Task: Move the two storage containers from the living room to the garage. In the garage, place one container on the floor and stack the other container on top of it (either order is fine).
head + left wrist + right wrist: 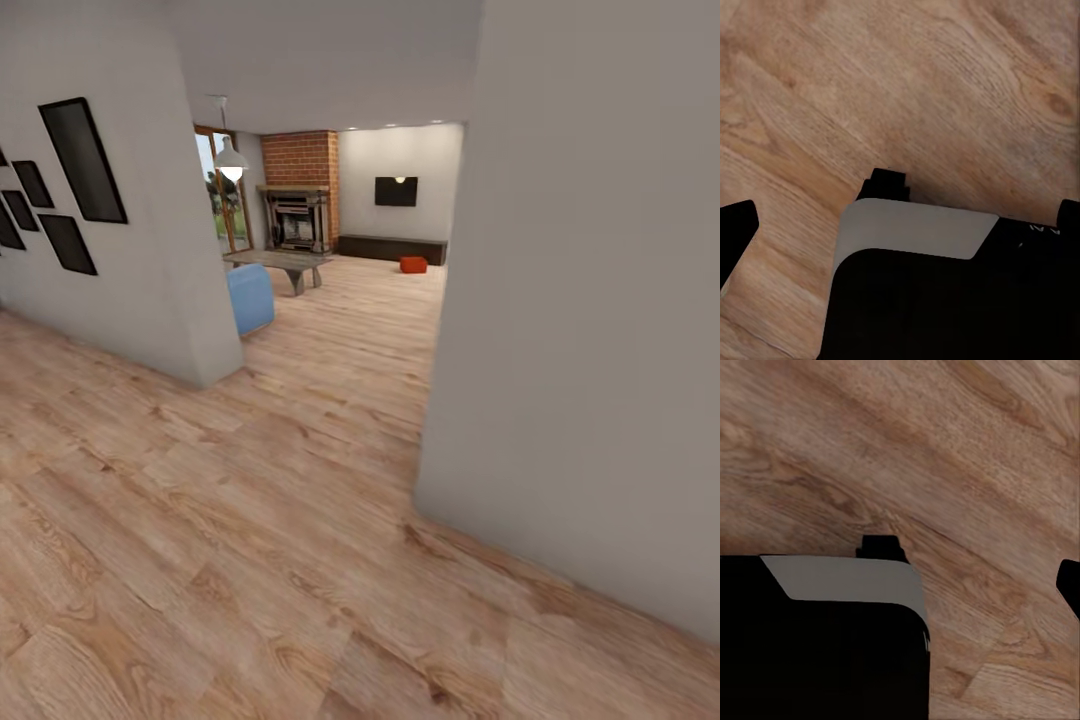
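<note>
Far down the hall, the living room opens up with its brick fireplace (298, 190), black wall TV (396, 191) and long low dark cabinet (390, 248). A small orange-red shape, one storage container (412, 264), sits on the light wood plank floor (250, 520) in front of that cabinet. At this distance I cannot tell whether it is one box or two. My left gripper (900, 221) hangs over the planks, its dark fingertips (736, 229) spread wide with nothing between them. My right gripper (900, 577) also hangs over bare planks, one fingertip (1069, 585) at the frame's edge.
A grey wall corner (190, 300) with black picture frames (82, 160) stands on the left and a wide grey wall (580, 350) on the right, with a passage between. Beyond are a blue seat (250, 297), a low table (280, 262) and a hanging lamp (231, 160).
</note>
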